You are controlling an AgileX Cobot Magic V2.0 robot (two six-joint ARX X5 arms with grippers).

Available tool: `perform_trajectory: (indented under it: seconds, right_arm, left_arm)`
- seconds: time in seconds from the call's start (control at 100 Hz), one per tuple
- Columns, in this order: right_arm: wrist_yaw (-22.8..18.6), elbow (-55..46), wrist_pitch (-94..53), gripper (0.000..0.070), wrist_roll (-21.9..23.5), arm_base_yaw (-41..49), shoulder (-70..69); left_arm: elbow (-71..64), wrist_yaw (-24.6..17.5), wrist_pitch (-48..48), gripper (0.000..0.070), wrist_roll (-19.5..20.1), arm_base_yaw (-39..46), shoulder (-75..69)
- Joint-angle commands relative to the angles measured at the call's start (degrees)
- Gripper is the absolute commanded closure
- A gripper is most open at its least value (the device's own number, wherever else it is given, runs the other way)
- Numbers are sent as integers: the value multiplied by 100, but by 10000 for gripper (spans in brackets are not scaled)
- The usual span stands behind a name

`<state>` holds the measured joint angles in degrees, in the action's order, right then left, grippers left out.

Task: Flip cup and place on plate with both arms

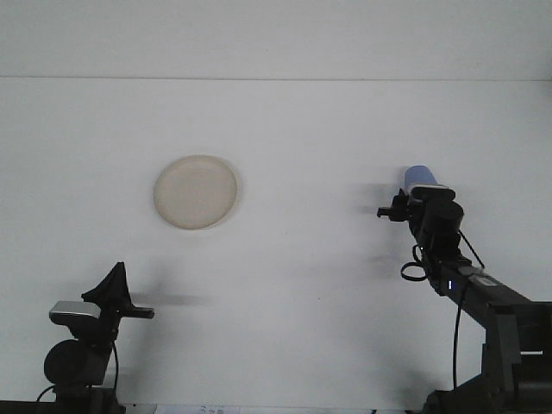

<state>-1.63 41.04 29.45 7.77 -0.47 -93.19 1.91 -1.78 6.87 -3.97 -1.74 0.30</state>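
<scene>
My right gripper [407, 207] is at the near end of the blue cup [419, 176], its wrist hiding most of the cup, and I cannot tell how wide the fingers stand or whether they touch it. I judge this the reach-to-grasp step; next I need a firm hold before any flip. From the cup, the plate [196, 191] lies well apart to the left, and the left gripper [116, 285] waits near the front edge below the plate.

You are seeing the plate [196, 191] lying left on the tabletop [302, 129], the cup [420, 178] far right, the right gripper [405, 207] just before it.
</scene>
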Motion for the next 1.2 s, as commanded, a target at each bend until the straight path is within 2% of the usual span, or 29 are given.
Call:
perform_trajectory:
  seconds: [0.0,0.19,0.38,0.52,0.67,0.77,0.909,1.049,1.189]
  right_arm:
    - [-35,98,52,700,39,-4,-118]
    - [-205,118,-118,700,39,9,72]
    - [-306,179,-1132,700,-59,337,1058]
    - [-470,782,-2973,700,-275,802,1867]
    - [-898,2275,-5921,700,-837,1486,2070]
    - [-883,3237,-7484,700,-1123,1993,1893]
    - [-798,4181,-8922,700,-1126,2796,1602]
    - [-422,4621,-9742,700,-1123,3613,1279]
    - [-271,4719,-10139,700,-1123,4293,807]
  left_arm:
    - [-109,-17,68,688,-15,7,-11]
    - [-109,-17,70,688,-15,7,-11]
    - [-109,-17,70,688,-15,7,-11]
    - [-109,-17,68,688,-15,7,-11]
    - [-109,-17,68,688,-15,7,-11]
    - [-109,-17,68,688,-15,7,-11]
    - [-109,-17,70,688,-15,7,-11]
    - [-109,-17,68,688,-15,7,-11]
    - [-109,-17,70,688,-17,7,-11]
